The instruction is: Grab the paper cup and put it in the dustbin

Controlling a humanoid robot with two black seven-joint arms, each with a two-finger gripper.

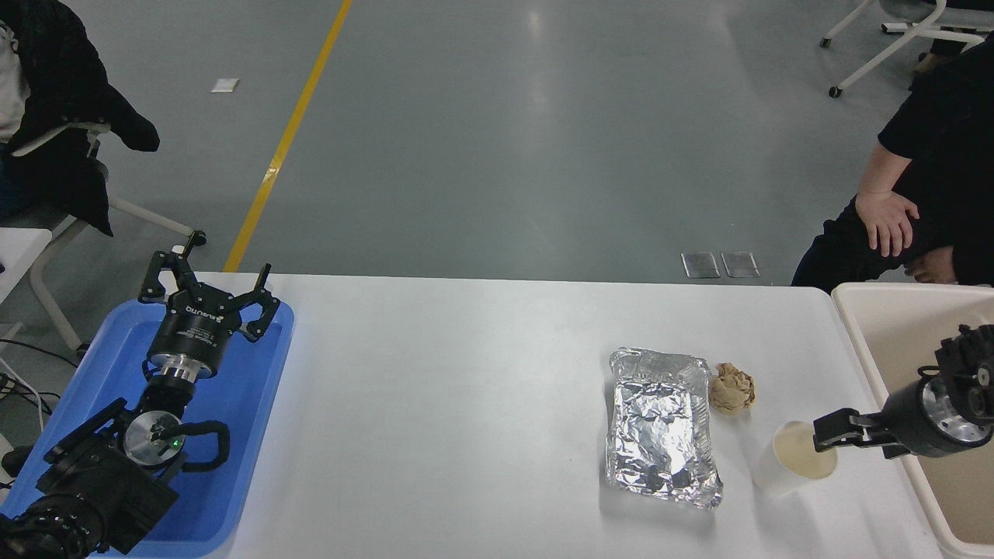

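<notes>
The small white tapered paper cup [790, 460] stands upright on the white table [466, 404], just right of the crumpled foil tray [660, 425] and near the large cream-beige plastic dustbin [860, 341]. Your right gripper [825, 433] reaches in from the right and its black fingers [835, 425] overlap the cup's right rim; I cannot tell how wide they stand. Before you squeeze, make sure the cup wall sits between the fingers, and press gently, because thin paper probably crushes. Your left gripper [208, 289] is parked, fingers spread, above the blue shallow tray [256, 373].

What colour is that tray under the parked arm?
Bright blue tray, seen in the head view.
</notes>
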